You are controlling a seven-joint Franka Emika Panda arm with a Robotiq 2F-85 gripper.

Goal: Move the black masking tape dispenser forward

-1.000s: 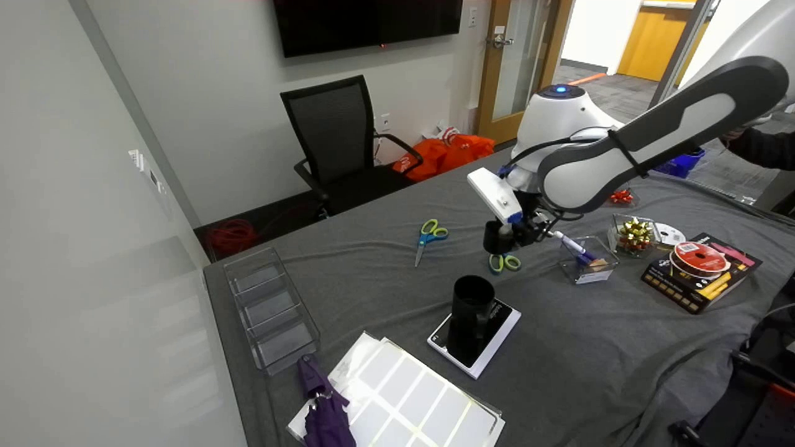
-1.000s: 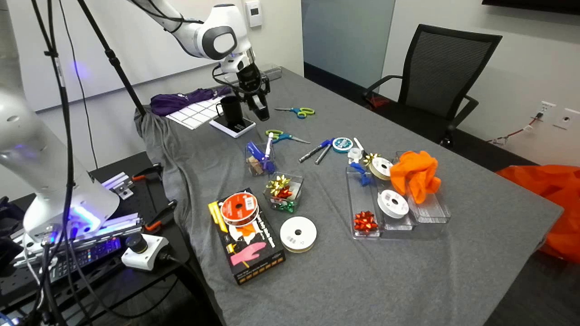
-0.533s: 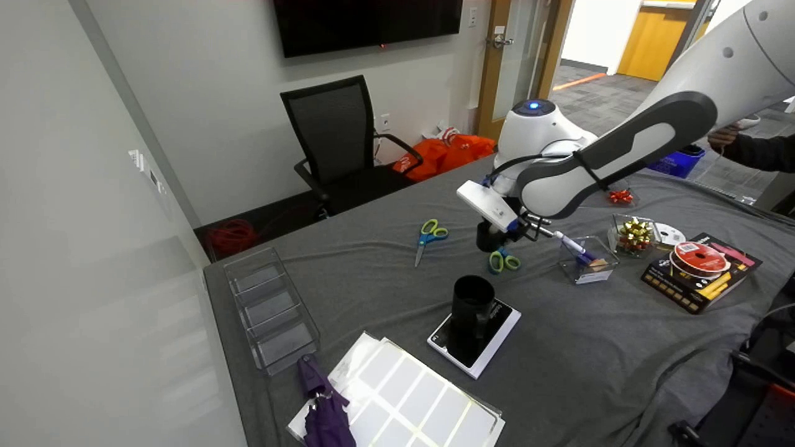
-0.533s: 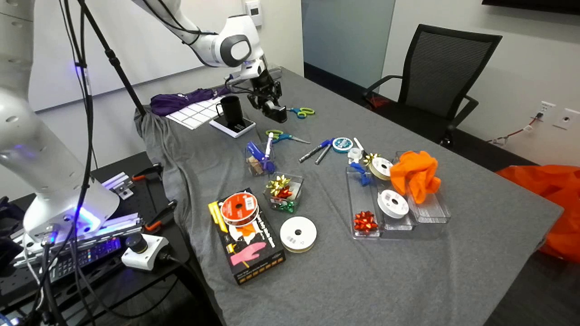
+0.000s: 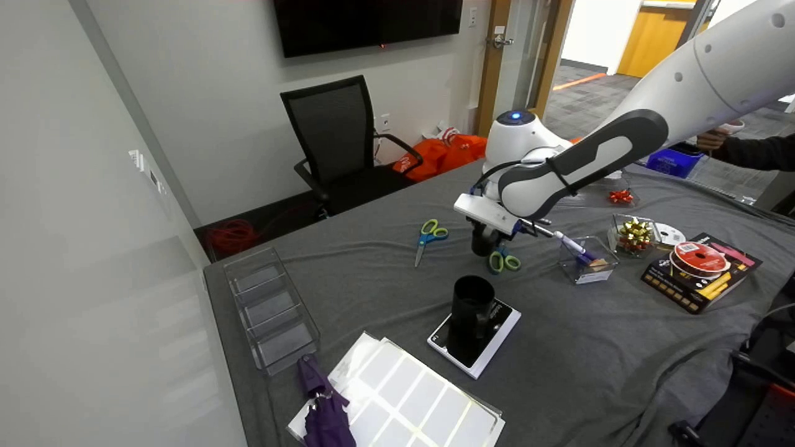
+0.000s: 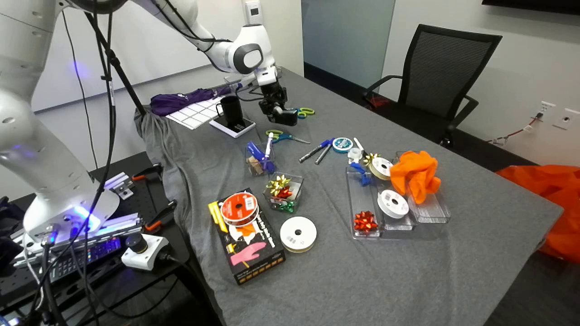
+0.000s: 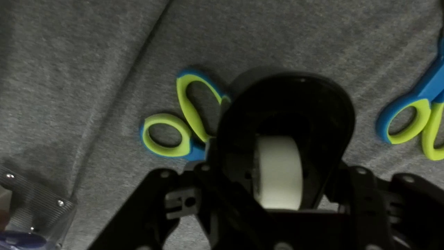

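The black masking tape dispenser [image 7: 298,93] is between my gripper's fingers in the wrist view, with its pale tape roll showing inside. My gripper [image 7: 277,170] is shut on its sides. In both exterior views the dispenser [image 5: 482,241] [image 6: 287,118] hangs at the end of my gripper [image 5: 500,231] [image 6: 274,107], low over the grey cloth. I cannot tell whether it touches the cloth. Its lower end is hidden by the gripper in the wrist view.
One pair of scissors [image 5: 504,262] [image 7: 190,114] lies beside the dispenser, another [image 5: 426,237] [image 7: 425,83] lies further off. A black mug [image 5: 472,304] [image 6: 232,108] stands on a white box. A clear bin with pens [image 5: 589,264] [image 6: 259,160] and several markers [image 6: 316,150] are near.
My gripper has moved with the dispenser in it, away from the mug and toward the further scissors, a little lower. The dispenser has turned somewhat. The other objects have not moved.
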